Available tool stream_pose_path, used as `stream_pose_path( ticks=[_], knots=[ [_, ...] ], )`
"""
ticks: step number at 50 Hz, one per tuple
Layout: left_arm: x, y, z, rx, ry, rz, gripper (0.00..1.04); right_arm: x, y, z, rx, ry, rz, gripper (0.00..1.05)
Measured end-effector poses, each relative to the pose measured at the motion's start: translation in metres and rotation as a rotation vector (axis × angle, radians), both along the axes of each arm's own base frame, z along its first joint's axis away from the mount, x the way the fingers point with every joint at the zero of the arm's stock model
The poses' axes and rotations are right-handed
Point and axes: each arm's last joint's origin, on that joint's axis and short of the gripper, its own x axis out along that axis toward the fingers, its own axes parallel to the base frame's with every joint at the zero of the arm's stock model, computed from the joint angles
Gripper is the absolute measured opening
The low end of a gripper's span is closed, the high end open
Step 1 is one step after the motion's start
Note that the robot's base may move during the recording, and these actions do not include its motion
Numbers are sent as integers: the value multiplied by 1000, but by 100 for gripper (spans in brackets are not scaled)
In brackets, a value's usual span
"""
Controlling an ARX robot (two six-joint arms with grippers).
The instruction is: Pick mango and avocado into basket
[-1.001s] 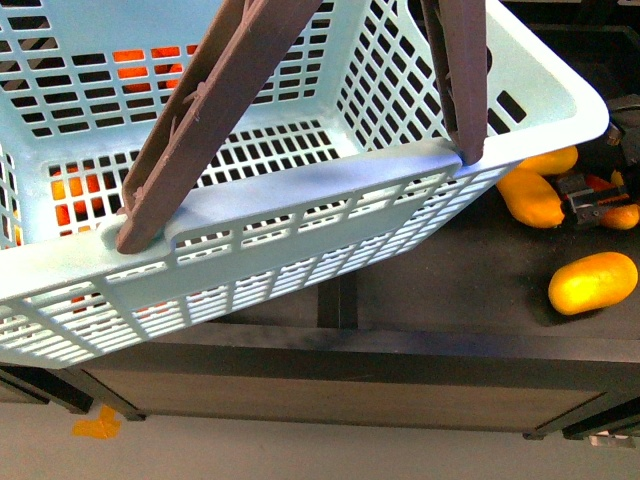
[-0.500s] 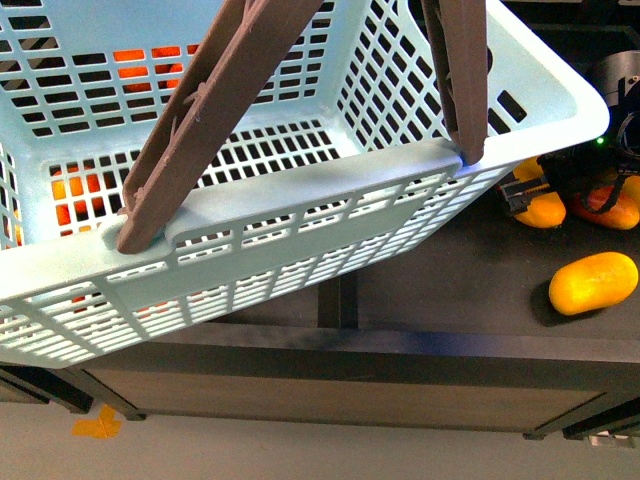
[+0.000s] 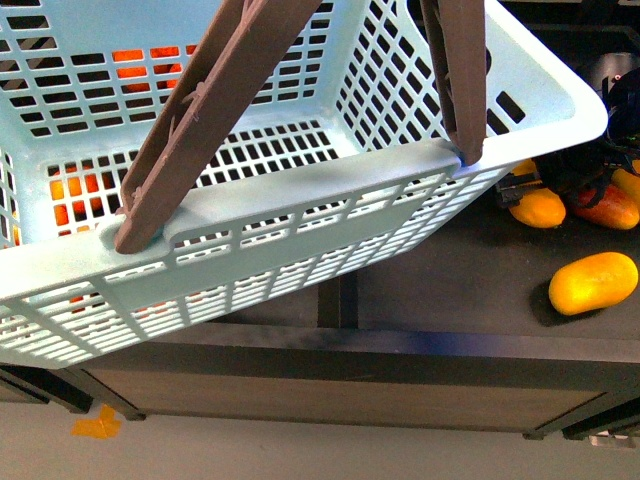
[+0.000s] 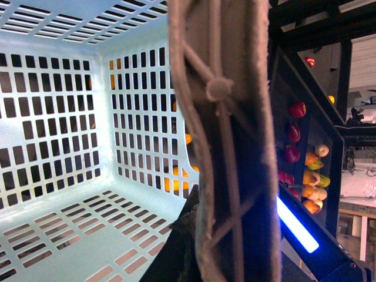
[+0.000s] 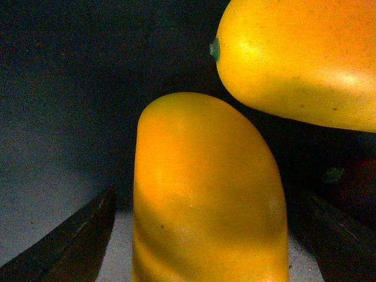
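right claw (image 5: 209, 241) shifted left, straddling mango (image 3: 539, 208)

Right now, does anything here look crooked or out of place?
Yes: the turquoise basket is tilted, its near rim sloping down toward the left, and it crowds most of the front view. What shows of its inside is empty. Nothing looks spilled or damaged; a yellow mango lies inside the open right claw.

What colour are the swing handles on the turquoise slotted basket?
Brownish-mauve handles, clearest in the front view.
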Motion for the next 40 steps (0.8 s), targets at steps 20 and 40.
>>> stream_pose_path(
  ticks=[20,40],
  knots=[
    [0,0,0,0,0,0,5,-13,-2,-2,42,3,-47,58],
    [0,0,0,0,0,0,5,-60,-30,111,257,-269,-115,58]
  ],
)
